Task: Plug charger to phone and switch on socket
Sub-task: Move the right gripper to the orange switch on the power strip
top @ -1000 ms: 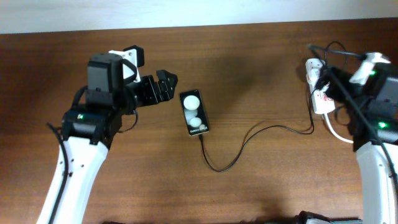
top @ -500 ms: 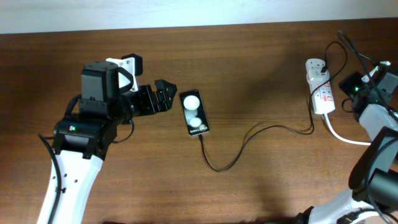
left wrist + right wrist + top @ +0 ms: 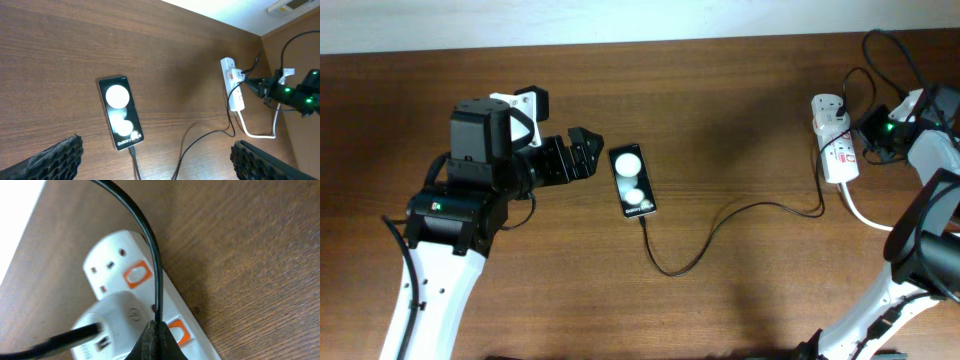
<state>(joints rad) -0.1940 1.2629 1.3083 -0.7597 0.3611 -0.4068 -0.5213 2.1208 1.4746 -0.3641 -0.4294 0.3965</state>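
Observation:
The black phone (image 3: 632, 182) lies flat left of centre, two white spots lit on its face; it also shows in the left wrist view (image 3: 120, 112). The charger's thin black cable (image 3: 720, 215) is plugged into the phone's near end and runs right to the white socket (image 3: 833, 140). Its white plug adapter (image 3: 107, 317) sits in the socket (image 3: 110, 255). My left gripper (image 3: 582, 150) stands open just left of the phone. My right gripper (image 3: 156, 330) is shut, tips just right of the socket beside an orange switch (image 3: 177, 330). The cable (image 3: 145, 240) runs down to the tips.
A thick white cord (image 3: 865, 215) leaves the socket's near end toward the right edge. A second orange switch (image 3: 137, 275) sits by the socket's free outlet. The table's far edge meets a white wall.
My right gripper has shut and the right arm has come down at the socket's right side, tips toward it. The left arm shifted slightly toward the near side, then held still.

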